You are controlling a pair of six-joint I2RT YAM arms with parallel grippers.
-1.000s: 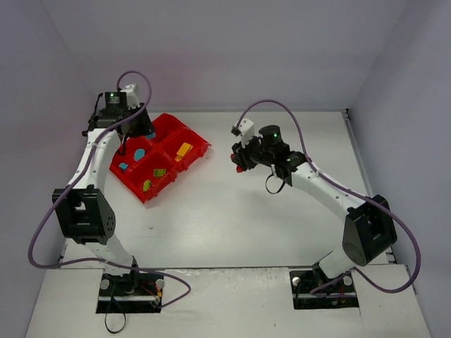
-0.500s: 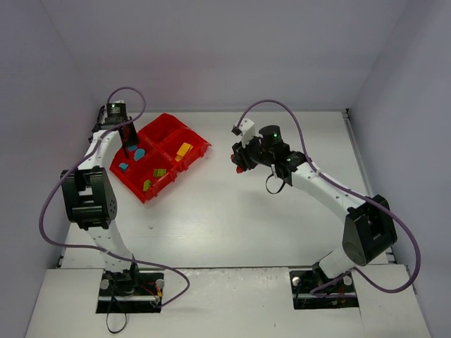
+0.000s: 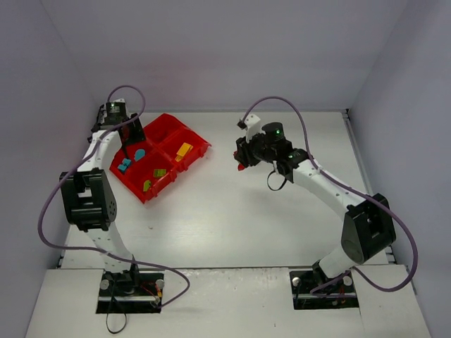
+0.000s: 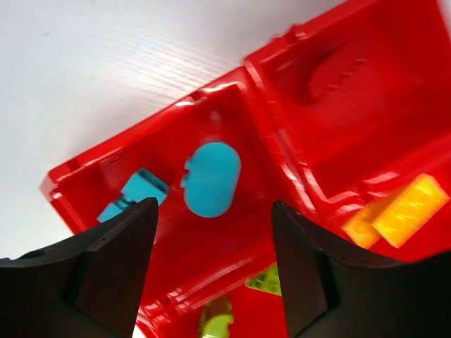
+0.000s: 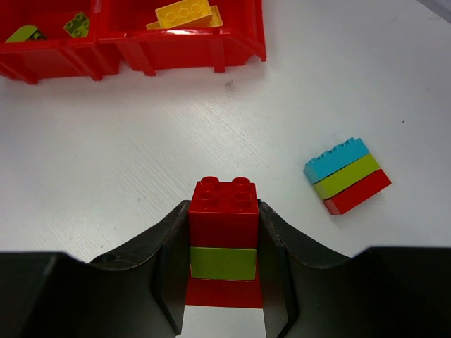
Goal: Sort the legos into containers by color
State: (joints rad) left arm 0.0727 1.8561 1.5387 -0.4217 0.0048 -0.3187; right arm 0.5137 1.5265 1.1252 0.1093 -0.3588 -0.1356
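On the tabletop (image 3: 282,211): red tray (image 3: 203,146) sits far left, four compartments.
Left arm (image 3: 95,155): reaches up along the left edge. The wrist has pulled back from over the tray's far side to its far-left corner and looks down into the teal compartment.
Right arm (image 3: 320,184): stretched to mid-tabletop with the elbow out right. Wrist turned a little, otherwise parked.
Change: left hand (image 4: 213,211) has just gone from pinched to wide, with nothing between the fingers.
Meaning: reads as a drop-off. Three teal pieces lie directly below, an oval piece (image 4: 210,179) and two teal bricks (image 4: 134,196). Left hand is likely free for the next pick.
Right hand (image 5: 223,208): clamped on the held stack (image 5: 222,262), red-green-red, well clear of the tray. It still needs splitting before sorting.
Loose stack (image 5: 347,176): teal-green-red, on the tabletop to the right of the right hand, untouched.
Sorted so far: yellow bricks (image 4: 409,210) and green bricks (image 4: 271,280) each in their own compartment. The fourth compartment shows a red piece.
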